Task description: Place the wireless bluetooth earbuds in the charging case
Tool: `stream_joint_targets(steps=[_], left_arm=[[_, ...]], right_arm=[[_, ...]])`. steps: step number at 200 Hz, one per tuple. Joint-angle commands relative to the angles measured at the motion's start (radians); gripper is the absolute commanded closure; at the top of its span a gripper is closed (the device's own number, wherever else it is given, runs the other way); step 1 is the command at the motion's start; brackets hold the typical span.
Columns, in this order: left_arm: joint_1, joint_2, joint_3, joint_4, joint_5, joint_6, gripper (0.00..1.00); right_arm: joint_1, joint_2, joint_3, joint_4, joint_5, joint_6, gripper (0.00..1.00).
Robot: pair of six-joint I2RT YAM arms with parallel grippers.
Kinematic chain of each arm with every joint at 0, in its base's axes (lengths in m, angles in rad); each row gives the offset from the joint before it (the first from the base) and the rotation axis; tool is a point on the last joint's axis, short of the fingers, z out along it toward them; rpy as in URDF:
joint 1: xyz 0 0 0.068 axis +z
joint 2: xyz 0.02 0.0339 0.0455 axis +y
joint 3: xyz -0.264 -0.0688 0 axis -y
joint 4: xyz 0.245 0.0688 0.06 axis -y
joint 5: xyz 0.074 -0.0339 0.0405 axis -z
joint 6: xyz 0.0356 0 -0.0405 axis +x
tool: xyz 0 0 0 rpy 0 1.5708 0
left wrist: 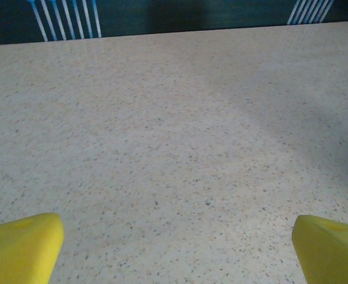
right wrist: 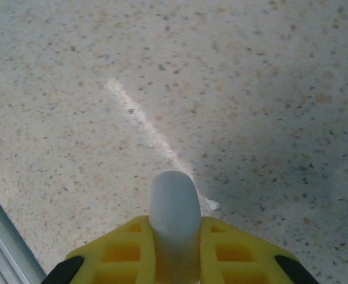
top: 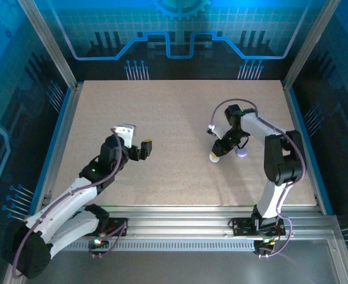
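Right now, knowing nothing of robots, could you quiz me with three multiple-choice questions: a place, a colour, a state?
1. Where is the lavender round piece?
A) by the left arm's base
B) beside the right tool
C) at the far left corner
2. What colour are the tools' fingertips?
A) red
B) green
C) yellow
3. How is the left tool?
A) wide open, nothing between
B) shut on a cable
C) shut on a white ball
Answers: 1 B, the top view shows it next to that tool; 2 C, both wrist views show yellow; 3 A, its fingertips stand far apart over bare table.
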Motion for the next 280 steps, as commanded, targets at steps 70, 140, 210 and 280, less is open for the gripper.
stream_joint_targets(steps=[70, 140, 210, 280], left_arm=[[0.139, 0.099, 0.053, -0.041, -0.002, -0.077, 0.01], [0.300, 0.190, 0.063, -0.010, 0.040, -0.059, 0.01], [0.392, 0.211, 0.068, 0.024, 0.010, -0.027, 0.01], [0.423, 0.278, -0.193, 0.527, -0.114, -0.052, 0.01]], right_arm=[[-0.058, 0.132, 0.096, -0.018, 0.031, 0.063, 0.78], [-0.109, 0.145, 0.128, 0.007, 0.076, 0.098, 0.55], [-0.127, -0.054, 0.139, 0.037, 0.122, 0.143, 0.49], [-0.185, -0.517, -0.480, 0.807, 0.200, 0.359, 0.00]])
